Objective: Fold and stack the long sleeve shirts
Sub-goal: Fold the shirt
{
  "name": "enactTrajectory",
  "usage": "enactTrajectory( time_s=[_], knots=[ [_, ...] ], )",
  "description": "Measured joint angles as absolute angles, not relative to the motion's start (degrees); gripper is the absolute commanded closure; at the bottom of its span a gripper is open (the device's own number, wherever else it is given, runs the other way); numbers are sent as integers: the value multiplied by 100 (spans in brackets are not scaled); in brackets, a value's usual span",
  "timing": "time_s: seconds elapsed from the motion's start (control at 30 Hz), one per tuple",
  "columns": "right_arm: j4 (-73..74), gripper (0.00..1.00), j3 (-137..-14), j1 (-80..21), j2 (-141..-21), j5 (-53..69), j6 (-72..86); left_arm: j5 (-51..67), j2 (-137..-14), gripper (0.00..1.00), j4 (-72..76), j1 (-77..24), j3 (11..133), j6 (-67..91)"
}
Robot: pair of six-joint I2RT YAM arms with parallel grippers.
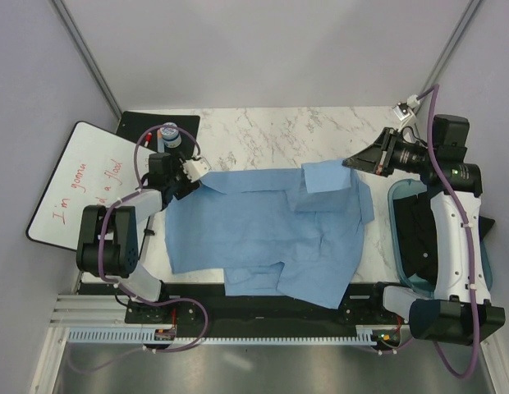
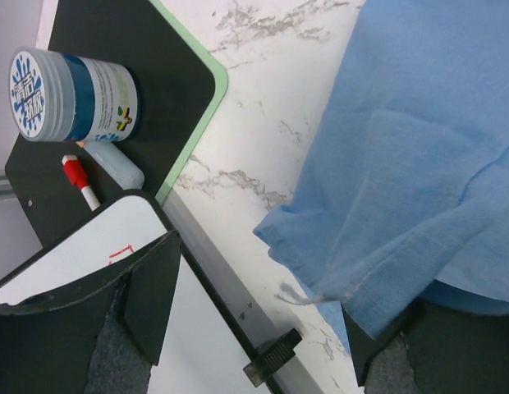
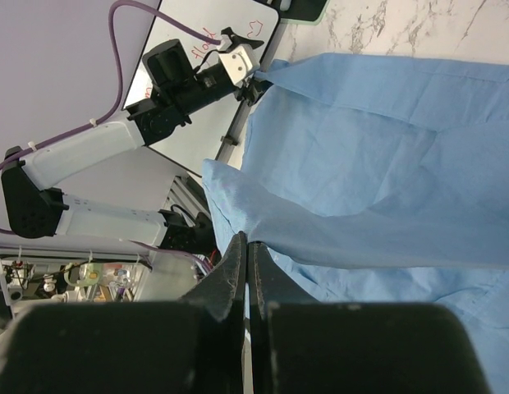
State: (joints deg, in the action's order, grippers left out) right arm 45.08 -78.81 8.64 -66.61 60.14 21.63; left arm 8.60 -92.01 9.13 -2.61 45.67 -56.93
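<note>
One long sleeve shirt (image 1: 271, 226) of light-blue cloth lies spread over the marble table, and its top right part is folded over (image 1: 324, 176). My right gripper (image 1: 350, 164) is shut on a fold of this cloth, which runs out from between the closed fingertips (image 3: 248, 240) and is lifted off the table. My left gripper (image 1: 193, 170) is at the shirt's top left corner. In the left wrist view its jaws (image 2: 263, 287) stand wide open. The shirt's hemmed corner (image 2: 353, 279) drapes over the right finger (image 2: 386, 353), while the left finger (image 2: 148, 295) is bare.
A whiteboard (image 1: 82, 185) with red writing lies off the table's left edge. Beside it, a black mat (image 2: 156, 49) holds a round blue-labelled tub (image 2: 70, 94) and a red-capped marker (image 2: 80, 182). A teal basket (image 1: 400, 246) with dark cloth stands at the right.
</note>
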Motion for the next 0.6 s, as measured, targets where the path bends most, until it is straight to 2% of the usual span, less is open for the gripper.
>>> enactTrajectory(
  time_s=[0.2,0.43,0.6],
  knots=[
    [4510,100,-7891,864,-6744,6012,2161,1210,-9198,17,823,-274,4567,-5658],
    [4510,100,-7891,864,-6751,6012,2161,819,-9653,31,1411,-368,4589,-5577],
    [4512,100,-7891,864,-6751,6012,2154,373,-10036,35,1999,-360,4600,-5601]
  ],
)
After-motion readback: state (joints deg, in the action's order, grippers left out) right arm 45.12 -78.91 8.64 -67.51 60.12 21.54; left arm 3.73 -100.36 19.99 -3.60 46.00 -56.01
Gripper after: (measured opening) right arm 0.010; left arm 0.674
